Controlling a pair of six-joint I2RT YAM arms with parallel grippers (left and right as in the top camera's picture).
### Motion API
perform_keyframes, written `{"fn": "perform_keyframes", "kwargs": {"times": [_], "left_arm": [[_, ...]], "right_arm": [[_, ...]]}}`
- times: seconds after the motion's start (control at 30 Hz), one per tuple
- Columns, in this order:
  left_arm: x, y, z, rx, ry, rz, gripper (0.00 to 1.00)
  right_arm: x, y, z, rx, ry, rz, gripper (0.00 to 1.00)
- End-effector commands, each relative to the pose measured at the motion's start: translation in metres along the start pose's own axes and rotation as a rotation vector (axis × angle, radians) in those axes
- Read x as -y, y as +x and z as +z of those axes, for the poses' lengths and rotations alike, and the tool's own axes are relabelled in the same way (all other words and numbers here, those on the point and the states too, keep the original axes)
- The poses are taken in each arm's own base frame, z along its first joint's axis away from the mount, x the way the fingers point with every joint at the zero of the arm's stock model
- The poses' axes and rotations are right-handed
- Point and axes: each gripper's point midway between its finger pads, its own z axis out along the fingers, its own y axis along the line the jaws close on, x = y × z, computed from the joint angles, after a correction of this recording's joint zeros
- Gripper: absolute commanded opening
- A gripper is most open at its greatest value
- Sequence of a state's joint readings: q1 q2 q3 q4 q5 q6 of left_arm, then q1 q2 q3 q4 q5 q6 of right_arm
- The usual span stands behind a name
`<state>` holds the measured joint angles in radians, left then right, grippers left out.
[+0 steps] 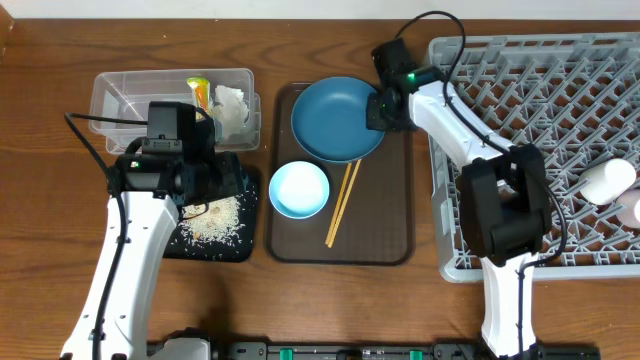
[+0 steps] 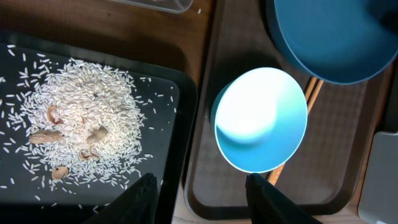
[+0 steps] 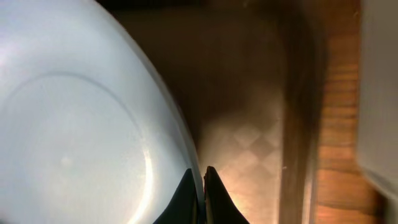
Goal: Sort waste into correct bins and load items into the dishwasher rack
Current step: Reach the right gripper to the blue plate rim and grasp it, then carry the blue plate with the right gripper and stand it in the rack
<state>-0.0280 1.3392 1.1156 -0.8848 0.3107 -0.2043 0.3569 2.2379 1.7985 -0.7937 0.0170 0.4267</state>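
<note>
The large dark blue bowl (image 1: 337, 118) sits tilted at the back of the brown tray (image 1: 385, 245). My right gripper (image 1: 378, 108) is shut on its right rim; the rim (image 3: 180, 134) runs between the fingertips (image 3: 200, 171). The small light blue bowl (image 1: 299, 189) (image 2: 261, 118) and wooden chopsticks (image 1: 343, 203) lie on the tray. My left gripper (image 2: 200, 183) is open and empty, over the gap between the black tray (image 1: 240, 245) (image 2: 165, 84) holding rice scraps (image 1: 212, 220) (image 2: 87, 118) and the brown tray. The clear tub (image 1: 110, 95) holds the yellow-green wrapper (image 1: 200, 92) and white tissue (image 1: 232, 104).
The grey dishwasher rack (image 1: 560, 90) fills the right side. A pale cup (image 1: 607, 182) lies in it near the right edge, with a bit of pink (image 1: 634, 209) beside it. A few brown husk pieces (image 2: 53, 134) lie in the rice.
</note>
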Motion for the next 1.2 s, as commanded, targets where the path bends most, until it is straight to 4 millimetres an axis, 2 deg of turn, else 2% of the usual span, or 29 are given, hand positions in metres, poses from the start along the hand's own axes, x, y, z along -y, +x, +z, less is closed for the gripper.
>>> {"fn": "perform_keyframes", "kwargs": {"times": [0.0, 0.1, 0.27, 0.37, 0.47, 0.53, 0.63, 0.83, 0.93, 1.17], "left_arm": [[0.001, -0.003, -0.003, 0.014, -0.005, 0.022, 0.49], [0.000, -0.003, -0.003, 0.015, -0.005, 0.022, 0.49], [0.001, -0.003, -0.003, 0.015, -0.005, 0.022, 0.49], [0.000, -0.003, -0.003, 0.015, -0.005, 0.022, 0.49], [0.000, -0.003, -0.003, 0.015, -0.005, 0.022, 0.49], [0.001, -0.003, -0.003, 0.015, -0.005, 0.022, 0.49], [0.001, -0.004, -0.003, 0.018, -0.005, 0.022, 0.49], [0.001, -0.004, -0.003, 0.017, -0.004, 0.022, 0.49], [0.001, -0.004, -0.003, 0.017, -0.004, 0.022, 0.49], [0.001, -0.004, -0.003, 0.018, -0.005, 0.022, 0.49]], "right_arm": [[0.010, -0.050, -0.069, 0.177, -0.014, -0.084, 0.01], [0.025, -0.079, -0.126, 0.317, 0.012, -0.142, 0.01], [0.083, -0.115, -0.217, 0.558, 0.206, -0.113, 0.01], [0.127, -0.127, -0.263, 0.649, 0.375, -0.134, 0.01], [0.176, -0.130, -0.295, 0.675, 0.565, -0.122, 0.01], [0.217, -0.125, -0.314, 0.659, 0.742, -0.072, 0.01], [0.259, -0.116, -0.332, 0.614, 0.930, -0.022, 0.01], [0.311, -0.115, -0.353, 0.568, 1.063, -0.034, 0.01], [0.329, -0.115, -0.362, 0.554, 1.106, -0.051, 0.01], [0.359, -0.128, -0.366, 0.476, 1.165, -0.265, 0.01]]}}
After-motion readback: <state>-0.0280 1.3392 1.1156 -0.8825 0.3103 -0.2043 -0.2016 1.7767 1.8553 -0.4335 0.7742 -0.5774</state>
